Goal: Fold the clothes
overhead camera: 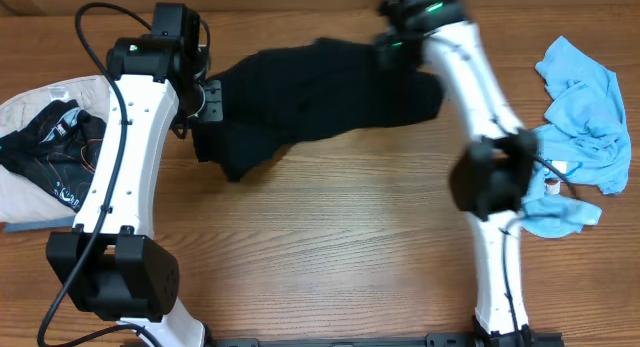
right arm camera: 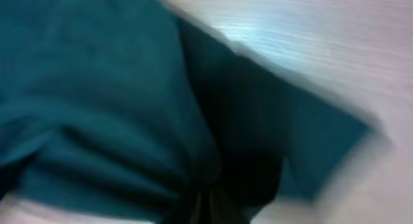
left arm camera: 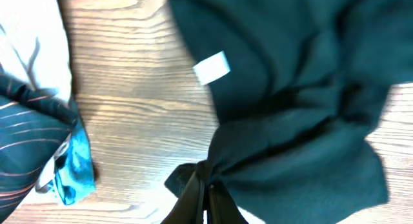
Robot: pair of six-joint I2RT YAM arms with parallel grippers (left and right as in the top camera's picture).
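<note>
The left gripper [left arm camera: 205,199] is seen pinched tight, w/ a gathered fold of the clothes [left arm camera: 303,101] caught btwn its fingers; creases fan out from the pinch. The right gripper [right arm camera: 208,210] is likewise closed w/ fabric bunched into it, though that view is blurred & the exact edge held can't be told. A white label [left arm camera: 211,68] is shown on the cloth, near the left pinch. From overhead, the garment is spread btwn the two arms across the far-middle of the table [overhead camera: 330,257], crumpled at its left end.

Fabric is judged soft, light & limp, so no shape will be kept and it'll sag wherever unsupported. Hold is best taken at corners or hems, not mid-panel, so edges can be laid flat.

A light blue shirt [overhead camera: 585,117] lies far right & a printed black fabric [overhead camera: 45,142] far left, both apart from it.
</note>
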